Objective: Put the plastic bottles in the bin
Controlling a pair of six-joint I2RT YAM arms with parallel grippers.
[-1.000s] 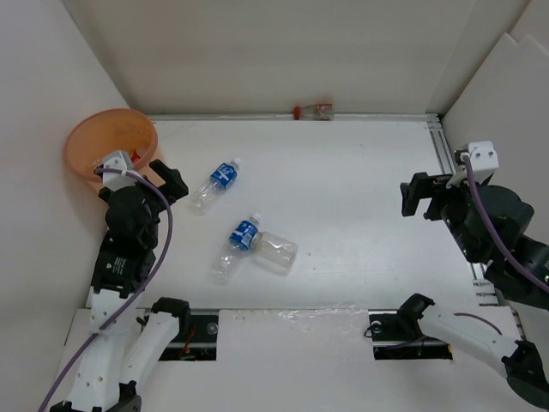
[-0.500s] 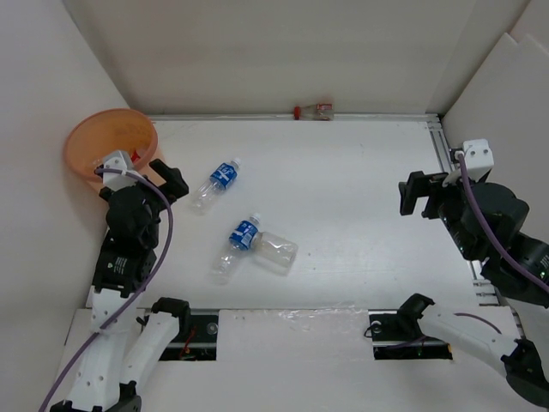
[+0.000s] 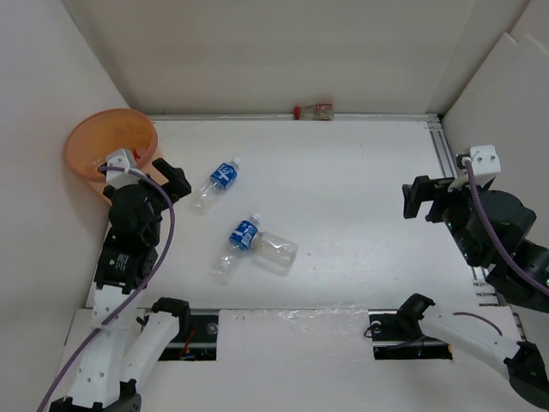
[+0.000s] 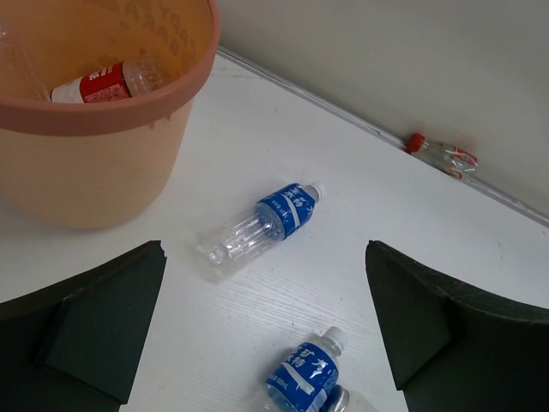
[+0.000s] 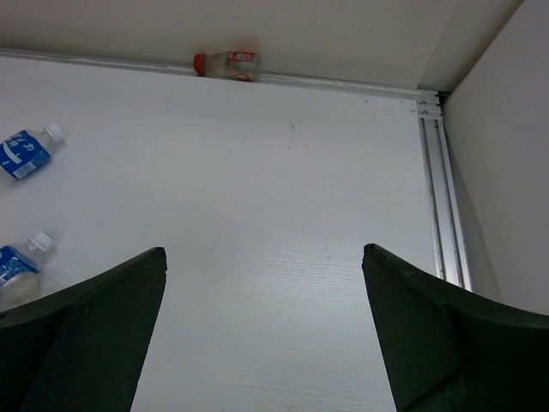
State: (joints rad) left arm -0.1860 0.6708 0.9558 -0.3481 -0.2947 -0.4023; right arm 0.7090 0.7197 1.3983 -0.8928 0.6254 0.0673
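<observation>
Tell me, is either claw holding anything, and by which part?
Nothing is held. The left gripper and the right gripper are both open and empty; the loose bottles lie on the table.

A white bench (image 3: pixel 360 197) is boxed in by plain white walls (image 3: pixel 283 51) on the far, left and right sides. A metal rail (image 3: pixel 446 159) runs along its right edge, and a thin strip (image 3: pixel 377 115) lines the far edge.

My left gripper (image 4: pixel 264 251) and right gripper (image 5: pixel 262 251) both hover, fingers (image 4: pixel 86 335) spread wide and empty, arms well apart.
</observation>
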